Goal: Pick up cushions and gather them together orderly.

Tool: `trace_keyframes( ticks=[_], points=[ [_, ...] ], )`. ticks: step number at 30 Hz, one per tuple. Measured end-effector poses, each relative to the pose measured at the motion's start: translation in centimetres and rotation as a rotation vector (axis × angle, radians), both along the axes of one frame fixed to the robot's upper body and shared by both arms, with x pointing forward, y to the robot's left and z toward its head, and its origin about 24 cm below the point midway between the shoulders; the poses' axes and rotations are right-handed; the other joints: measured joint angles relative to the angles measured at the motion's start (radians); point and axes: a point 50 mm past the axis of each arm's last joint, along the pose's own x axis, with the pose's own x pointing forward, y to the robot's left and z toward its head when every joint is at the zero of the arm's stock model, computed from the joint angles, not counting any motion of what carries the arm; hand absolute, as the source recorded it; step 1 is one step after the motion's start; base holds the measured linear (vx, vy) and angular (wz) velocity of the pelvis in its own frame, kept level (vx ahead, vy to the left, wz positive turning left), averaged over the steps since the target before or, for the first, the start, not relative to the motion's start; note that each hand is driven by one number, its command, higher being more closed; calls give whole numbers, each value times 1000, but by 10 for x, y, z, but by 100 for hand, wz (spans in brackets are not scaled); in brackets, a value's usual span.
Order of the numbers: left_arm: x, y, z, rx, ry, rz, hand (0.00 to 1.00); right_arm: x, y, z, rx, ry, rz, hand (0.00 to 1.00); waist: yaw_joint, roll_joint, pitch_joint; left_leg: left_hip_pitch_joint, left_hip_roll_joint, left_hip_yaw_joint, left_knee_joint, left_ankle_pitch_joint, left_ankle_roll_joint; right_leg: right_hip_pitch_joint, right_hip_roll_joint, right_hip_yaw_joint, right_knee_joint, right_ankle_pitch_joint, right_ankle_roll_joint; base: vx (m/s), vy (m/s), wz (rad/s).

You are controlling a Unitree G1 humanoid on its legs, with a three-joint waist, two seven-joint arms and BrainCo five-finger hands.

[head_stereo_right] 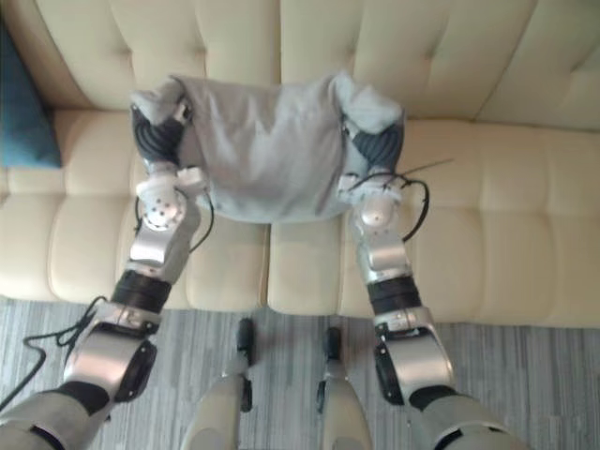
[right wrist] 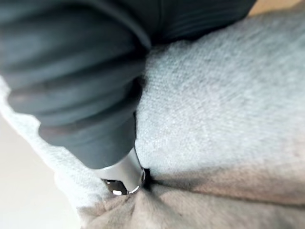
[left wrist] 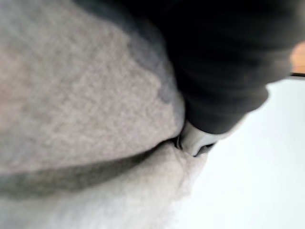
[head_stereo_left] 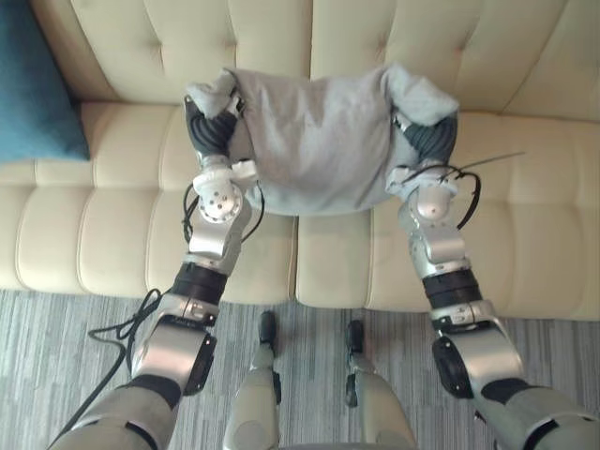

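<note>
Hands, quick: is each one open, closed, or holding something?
Left hand: sunk into the grey cushion; cannot be told.
Right hand: also sunk into it; cannot be told.

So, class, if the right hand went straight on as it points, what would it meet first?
The grey cushion, whose side the right hand presses into; beyond it, probably the sofa backrest, though depth is unclear.
</note>
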Motion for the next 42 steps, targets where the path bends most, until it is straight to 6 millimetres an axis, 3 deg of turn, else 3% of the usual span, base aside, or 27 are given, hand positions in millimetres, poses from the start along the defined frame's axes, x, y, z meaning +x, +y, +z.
trace_keyframes(
  ticks=[1,2,6,12,16,22,27,31,32,33,34,35,36,38,39,41,42],
  points=[
    [2,1,3,4,-2,5,100,1,1,3,1,-6,-1,100,-2,1,7,-10,-1,-2,-3,4,0,-12,-1,-2,3,0,0,-34,3,4],
    [3,2,15,9,-33,11,0,2,3,15,6,-42,0,0,-5,1,23,-23,-1,-4,-7,13,-2,-30,-1,-2,12,0,0,-42,2,3],
    [6,8,53,36,-116,41,0,1,3,53,1,-148,-29,0,-5,1,39,-73,1,-8,-14,27,-7,-97,0,2,35,0,0,-40,-4,-2],
    [9,23,92,37,-161,86,0,3,-5,90,62,-212,-35,0,-5,1,49,-113,2,4,-14,34,-9,-147,1,17,41,14,4,-21,-2,-7],
    [7,26,128,-41,-202,28,0,7,-17,123,289,-227,110,0,-4,1,49,-142,5,15,-14,41,-7,-174,1,6,40,23,3,3,-6,-1],
    [2,37,142,-62,-241,-11,0,5,-40,135,395,-252,167,0,-3,1,49,-141,9,16,-14,43,-10,-169,-1,-7,40,22,2,24,-12,2],
    [0,65,138,-154,-246,-19,0,-2,-83,127,483,-272,129,0,-3,1,49,-107,16,16,-14,51,-22,-129,-2,-18,40,20,1,41,-28,6],
    [-7,99,89,-138,-202,36,0,-17,-119,87,437,-269,57,0,-4,0,48,-58,13,17,-14,51,-23,-85,-4,-19,59,-11,-5,33,-36,6],
    [-11,108,55,-131,-145,53,0,-25,-132,57,426,-235,16,0,-6,-1,47,-44,11,16,-14,51,-23,-79,-3,-21,81,-26,-6,14,-22,6],
    [-12,110,44,-126,-126,56,0,-27,-135,48,418,-222,7,0,-6,-1,47,-40,11,16,-14,51,-23,-78,-3,-21,87,-29,-6,14,-31,6],
    [-16,111,20,-121,-80,58,0,-33,-140,28,400,-185,-10,0,-5,-1,47,-32,12,16,-14,50,-23,-72,-3,-21,92,-33,-8,14,-33,6],
    [-21,109,-16,-142,-6,52,0,-40,-144,-5,387,-117,-32,0,-6,-1,47,-14,11,15,-15,50,-22,-57,-3,-23,105,-42,-8,16,-34,8],
    [-23,106,-30,-153,22,47,0,-43,-145,-17,390,-91,-41,0,-6,-1,47,-6,10,15,-15,50,-22,-48,-4,-24,107,-46,-9,21,-31,11],
    [-44,85,-106,-168,201,10,0,-64,-138,-85,359,72,-70,0,-6,-2,42,55,12,15,-15,19,-12,-3,-4,-28,143,-77,-9,24,-22,8],
    [-48,81,-118,-172,233,0,0,-68,-136,-95,352,100,-74,0,-5,-2,42,64,11,14,-15,12,-10,4,-4,-28,152,-86,-7,10,-12,10],
    [-78,62,-183,-184,427,-46,0,-95,-122,-158,351,282,-90,0,-5,-10,13,101,3,14,-15,-21,-7,25,-14,-27,184,-125,3,-14,-7,8],
    [-84,60,-192,-187,455,-50,0,-100,-119,-167,355,312,-89,0,-4,-11,4,103,2,15,-15,-23,-8,25,-15,-27,184,-129,3,0,0,0]
  ],
)
